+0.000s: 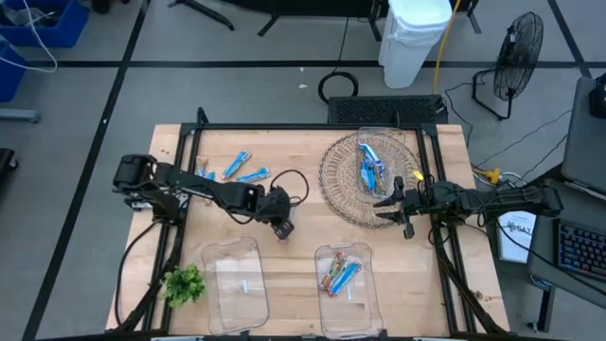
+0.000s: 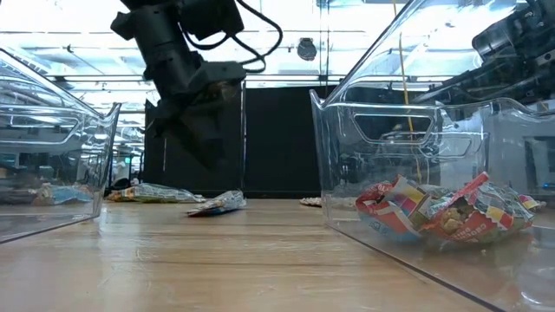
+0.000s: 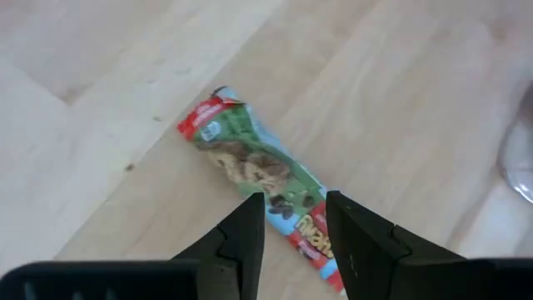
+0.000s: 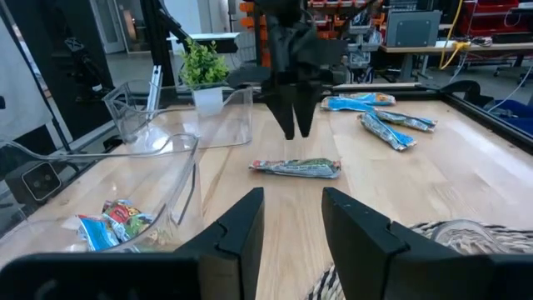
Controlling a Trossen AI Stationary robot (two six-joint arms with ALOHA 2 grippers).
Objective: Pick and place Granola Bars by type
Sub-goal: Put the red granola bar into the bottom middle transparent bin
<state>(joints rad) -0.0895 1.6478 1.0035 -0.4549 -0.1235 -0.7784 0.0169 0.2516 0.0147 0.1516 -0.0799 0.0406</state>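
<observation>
Left gripper (image 3: pixel 293 223) hovers fingers parted above a multicoloured granola bar (image 3: pixel 262 175) on the counter (image 3: pixel 400 100); right gripper (image 1: pixel 390 202), fingers parted, over the edge of the wicker mat.

The floor (image 1: pixel 85 104) is grey and has dark lines like a grid. A white bin (image 1: pixel 414 40) stands at 1 o'clock from the wooden table (image 1: pixel 294 260), and a black floor fan (image 1: pixel 516 52) stands at 2 o'clock. At 3 o'clock there is a keyboard (image 1: pixel 578 248) on a desk. Blue crates (image 1: pixel 38 24) are at 10 o'clock. Behind the table, bright ceiling lights (image 2: pixel 286 17) shine over shelves and a workbench (image 4: pixel 416 37).
</observation>
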